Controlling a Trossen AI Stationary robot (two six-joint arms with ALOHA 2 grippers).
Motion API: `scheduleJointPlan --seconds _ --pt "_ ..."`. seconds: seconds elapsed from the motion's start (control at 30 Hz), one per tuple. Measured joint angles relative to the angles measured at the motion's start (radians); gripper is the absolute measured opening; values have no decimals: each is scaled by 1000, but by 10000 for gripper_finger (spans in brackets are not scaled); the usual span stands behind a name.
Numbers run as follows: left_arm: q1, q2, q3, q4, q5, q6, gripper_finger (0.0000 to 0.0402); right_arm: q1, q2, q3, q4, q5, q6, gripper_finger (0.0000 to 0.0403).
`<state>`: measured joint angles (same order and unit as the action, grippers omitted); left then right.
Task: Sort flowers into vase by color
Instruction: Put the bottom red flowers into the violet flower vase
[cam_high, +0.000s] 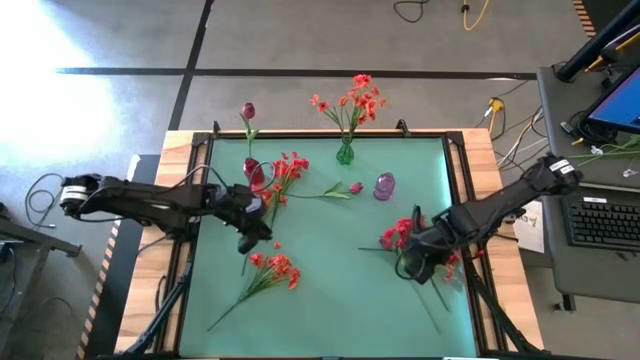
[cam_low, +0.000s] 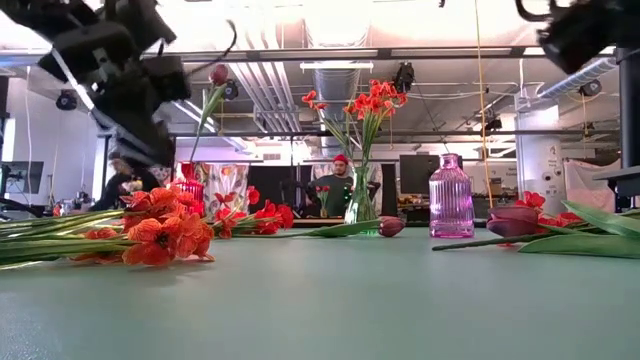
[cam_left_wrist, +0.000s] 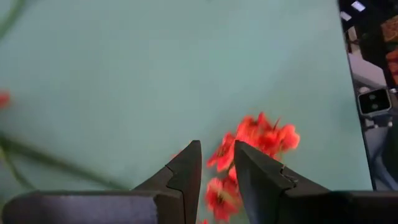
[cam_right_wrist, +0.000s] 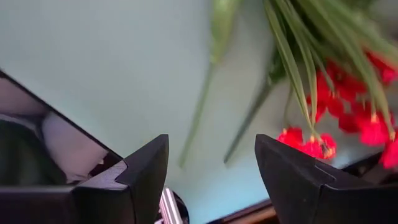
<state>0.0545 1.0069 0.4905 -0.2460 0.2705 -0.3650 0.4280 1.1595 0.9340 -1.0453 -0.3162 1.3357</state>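
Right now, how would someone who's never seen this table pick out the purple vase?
Start at the green mat covering the table and look to its far edge, where a green vase holds orange-red flowers. Just right of it and slightly nearer stands the purple vase. It is ribbed, pinkish-purple glass and empty, while the green vase and the red vase each hold stems.

We see a matt green mat (cam_high: 330, 290), ribbed pink glass vase (cam_low: 451, 196), wood table edge (cam_high: 150, 280), maybe plastic flowers (cam_low: 165, 230)
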Motion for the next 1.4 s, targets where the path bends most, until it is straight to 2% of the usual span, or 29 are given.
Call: scheduleJointPlan --seconds 0.2,0.37,0.47,0.57,0.7,0.83,1.17,1.27,1.4 --pt "-58 36 81 0 -69 79 84 81 18 -26 9 54 139 230" --pt "-69 53 105 -1 -139 94 84 98 80 -36 16 56 155 230" --pt "-68 60 105 4 -187 95 84 91 128 -36 10 72 63 230" --pt "-68 67 104 22 -222 98 84 70 171 -36 -2 101 -101 230" --pt "-69 79 103 73 -226 99 84 56 220 -30 -41 198 -351 230" --pt "-69 97 103 126 -226 112 84 56 273 -30 -78 267 -513 231" --pt "-69 172 128 158 -226 148 84 51 407 -38 -79 268 -560 225" --pt "-69 208 151 158 -226 164 84 51 414 -38 -80 267 -576 201" --pt "-69 259 184 158 -226 193 84 51 399 -38 -96 264 -573 144"
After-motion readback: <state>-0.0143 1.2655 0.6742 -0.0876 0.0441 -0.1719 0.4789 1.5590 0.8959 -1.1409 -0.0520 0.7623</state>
